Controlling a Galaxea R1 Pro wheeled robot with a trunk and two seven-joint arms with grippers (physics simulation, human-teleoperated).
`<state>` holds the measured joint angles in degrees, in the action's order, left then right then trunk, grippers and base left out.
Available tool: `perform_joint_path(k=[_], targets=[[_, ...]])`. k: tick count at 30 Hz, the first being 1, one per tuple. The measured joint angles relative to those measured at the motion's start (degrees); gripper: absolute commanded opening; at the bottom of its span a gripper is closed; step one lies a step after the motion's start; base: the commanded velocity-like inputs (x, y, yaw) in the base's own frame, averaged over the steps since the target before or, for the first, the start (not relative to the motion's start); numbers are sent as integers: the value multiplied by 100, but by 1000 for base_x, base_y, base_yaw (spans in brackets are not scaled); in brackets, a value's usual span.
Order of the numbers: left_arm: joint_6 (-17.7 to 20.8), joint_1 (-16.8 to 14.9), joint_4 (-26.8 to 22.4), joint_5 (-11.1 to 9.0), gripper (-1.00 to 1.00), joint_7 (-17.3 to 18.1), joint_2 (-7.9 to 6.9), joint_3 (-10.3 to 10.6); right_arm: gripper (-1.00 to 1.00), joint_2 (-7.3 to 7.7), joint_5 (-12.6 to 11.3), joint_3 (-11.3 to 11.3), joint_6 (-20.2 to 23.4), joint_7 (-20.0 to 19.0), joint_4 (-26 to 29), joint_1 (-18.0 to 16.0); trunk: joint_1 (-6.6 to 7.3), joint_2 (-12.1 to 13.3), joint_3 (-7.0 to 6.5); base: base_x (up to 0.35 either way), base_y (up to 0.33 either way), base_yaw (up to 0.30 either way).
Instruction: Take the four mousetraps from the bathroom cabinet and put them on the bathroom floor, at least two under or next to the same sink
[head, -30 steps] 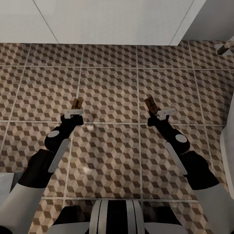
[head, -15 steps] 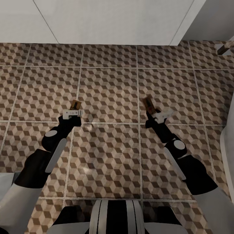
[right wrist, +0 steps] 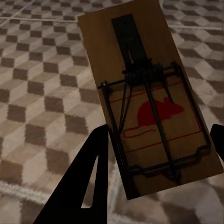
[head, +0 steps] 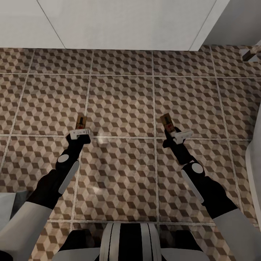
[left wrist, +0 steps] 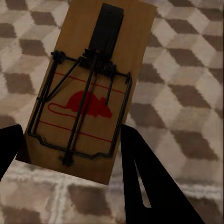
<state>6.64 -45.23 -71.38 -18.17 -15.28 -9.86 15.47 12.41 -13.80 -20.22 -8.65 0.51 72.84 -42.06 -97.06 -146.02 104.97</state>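
Observation:
Two mousetraps are in hand over the bathroom floor [head: 119, 105]. My left gripper [head: 80, 132] is shut on one mousetrap [head: 82, 121], a tan board with a dark spring bar and a red mouse print [left wrist: 88, 88], and the black fingers [left wrist: 140, 172] press on its long edges. My right gripper [head: 174, 135] is shut on the other mousetrap [head: 167, 122], seen close in the right wrist view [right wrist: 149, 102] between its fingers [right wrist: 91, 163]. Both traps hang low over the cube-patterned tiles, a tile or so in front of the sink's white vanity [head: 127, 21]. The cabinet is in view.
A white curved fixture [head: 253, 163] rises at the right edge. A small white and brown object [head: 251, 54] sits at the far right by the vanity's corner. My own base [head: 127, 241] is at the near edge. Open tiles lie between the grippers and the vanity.
Both arms have drawn back toward me and lower, each carrying its mousetrap with it. The right trap has turned a little straighter. The camera has not moved.

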Motion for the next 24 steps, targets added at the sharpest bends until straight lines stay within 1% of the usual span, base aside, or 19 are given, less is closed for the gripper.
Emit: perform_joint_path(k=[2, 4, 9, 13, 16, 18, 20, 22, 24], targets=[[-12, 0, -41, -1, -100, -7, 0, 3, -100, 1, 0, 0, -7, 5, 2, 0, 0, 0, 0, 0, 0, 0], [22, 2, -194, 1, -100, -15, -4, 5, -100, 1, -5, 0, -7, 13, 4, 0, 0, 0, 0, 0, 0, 0], [407, 33, -452, 5, -100, -26, -6, 6, -100, 1, -2, 1, -5, 28, -21, 0, 0, 0, 0, 0, 0, 0], [483, 54, -518, 12, -100, -22, -5, 6, -100, 6, 4, 1, -5, 30, -44, 0, 0, 0, 0, 0, 0, 0], [615, 72, -803, 14, -100, -30, -10, 6, -100, 24, 16, 1, -5, 33, -12, 16, 0, 0, 0, 0, 0, 0], [821, 199, -979, 7, -100, -36, -17, 7, -100, 27, 20, 1, -5, 36, 0, 160, 0, 0, 0, 0, 0, 0], [953, 369, -1035, 0, -100, -37, -24, 0, -100, 27, 27, 1, -5, 35, 11, 281, 0, 0, 0, 0, 0, 0], [1032, 515, -997, 3, -100, -38, -31, -10, -100, 23, 38, -4, 0, 38, 11, 362, 0, 0, 0, 0, 0, 0], [1061, 582, -957, 5, -100, -36, -33, -15, -100, 19, 52, -25, -2, 34, -16, 398, 0, 0, 0, 0, 0, 0]])
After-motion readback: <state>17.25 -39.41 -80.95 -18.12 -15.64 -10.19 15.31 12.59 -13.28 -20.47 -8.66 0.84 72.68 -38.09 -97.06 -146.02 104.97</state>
